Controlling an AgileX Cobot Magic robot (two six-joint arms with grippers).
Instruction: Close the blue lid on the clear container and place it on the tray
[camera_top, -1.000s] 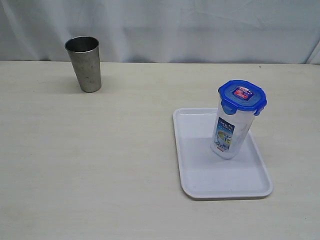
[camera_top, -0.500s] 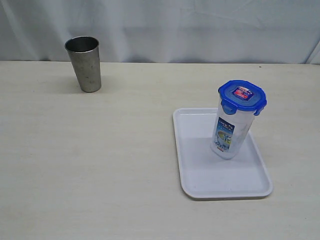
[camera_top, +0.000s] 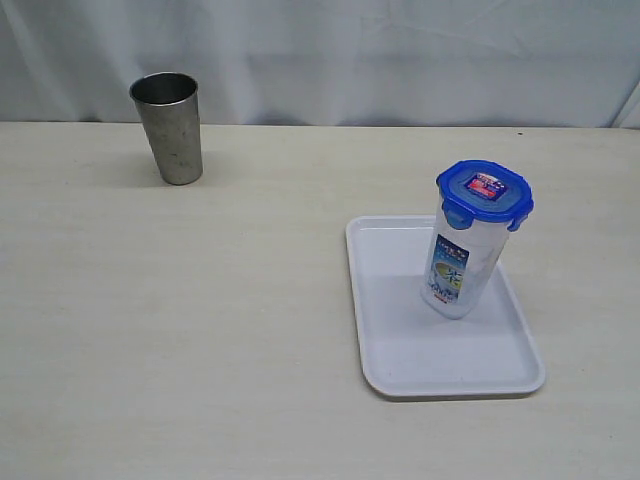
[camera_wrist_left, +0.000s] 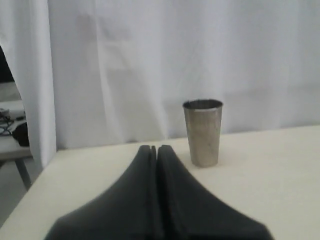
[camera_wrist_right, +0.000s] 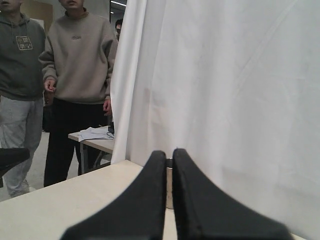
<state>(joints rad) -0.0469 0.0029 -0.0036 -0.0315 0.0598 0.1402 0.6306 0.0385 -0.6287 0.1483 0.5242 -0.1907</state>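
White curtain (camera_top: 400, 50) behind a pale table (camera_top: 200, 320) — left fingers (camera_wrist_left: 145, 172) and right fingers (camera_wrist_right: 156, 175) each tight together — empty.

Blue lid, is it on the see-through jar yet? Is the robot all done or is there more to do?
It looks done. The blue lid sits on top of the clear container, its flaps seemingly folded down, and the container stands on the tray. Nothing is in hand: the left gripper and right gripper are both shut and empty. Nothing looks left to do.
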